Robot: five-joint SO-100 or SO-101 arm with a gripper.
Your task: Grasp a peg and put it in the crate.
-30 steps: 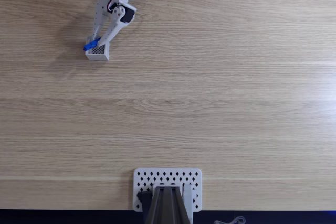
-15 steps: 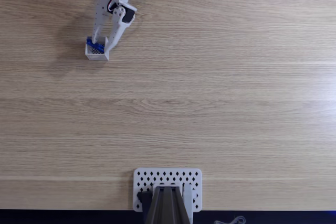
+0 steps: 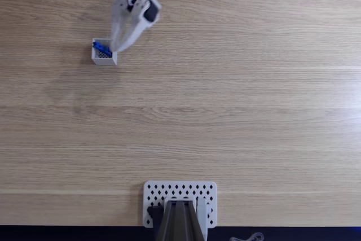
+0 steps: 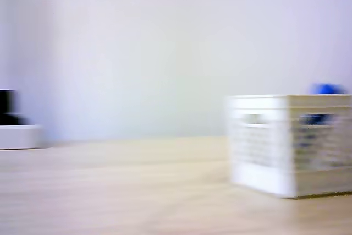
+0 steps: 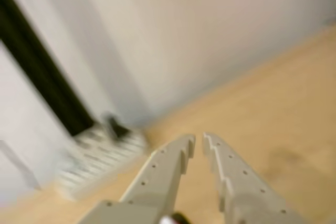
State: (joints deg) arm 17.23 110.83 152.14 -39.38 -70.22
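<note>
The peg (image 3: 101, 47) lies in the crate (image 3: 105, 58) on the wooden table (image 3: 225, 111).

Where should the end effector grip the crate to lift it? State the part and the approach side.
Grip the crate by one thin wall's top rim, coming from above: it sits open-topped on the table. Choose a wall away from the peg, which pokes above the rim.

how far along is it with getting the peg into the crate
Finished. Done: the blue peg lies in the crate, one end poking above its rim. In hand: nothing; the gripper is empty, its jaws a narrow gap apart, beside the crate's right edge in the fixed view. Left: only clearing the arm.
</note>
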